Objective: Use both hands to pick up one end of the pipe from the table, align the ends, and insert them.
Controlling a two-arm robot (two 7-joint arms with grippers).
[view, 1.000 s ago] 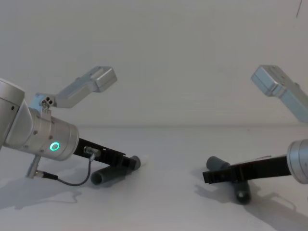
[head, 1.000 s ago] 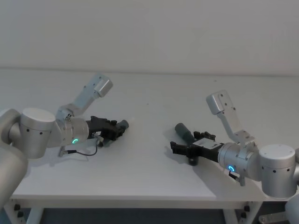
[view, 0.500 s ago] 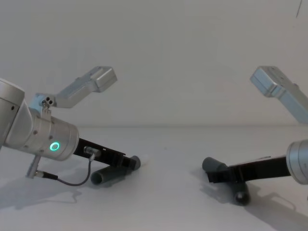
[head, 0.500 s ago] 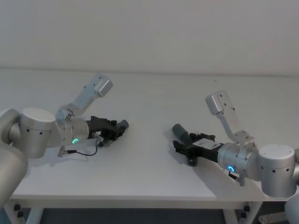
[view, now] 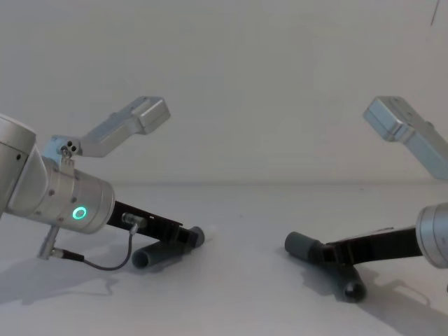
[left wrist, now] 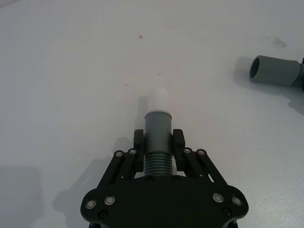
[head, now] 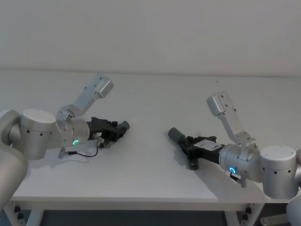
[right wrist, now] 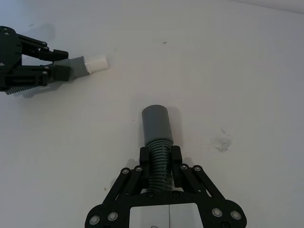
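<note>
One bench (head: 150,94): plain white, with the two hose pieces well apart on it, one to each side.
Left claw (left wrist: 158,142): clenched on the cuff of the left hose piece (left wrist: 157,159), right where the ribs start and low over the bench. Can't tell if the piece touches the bench.
Right claw (right wrist: 160,154): clamped on the ribs of the right hose piece (right wrist: 160,164). In the chest view the cuff end looks a bit raised and the ribbed tail droops toward the bench.
Plain cuff (right wrist: 156,123): open mouth points roughly at the other arm, but not down one line with it yet, I reckon.
White spigot (left wrist: 159,97): sticks out past the left claw, and it's the bit that has to go in.
How I'd do it: lift both pieces clear and get the two ends on one axis before closing the gap. Then push straight and slowly, because the ribs flex and a crooked push will likely just bend the hose.
</note>
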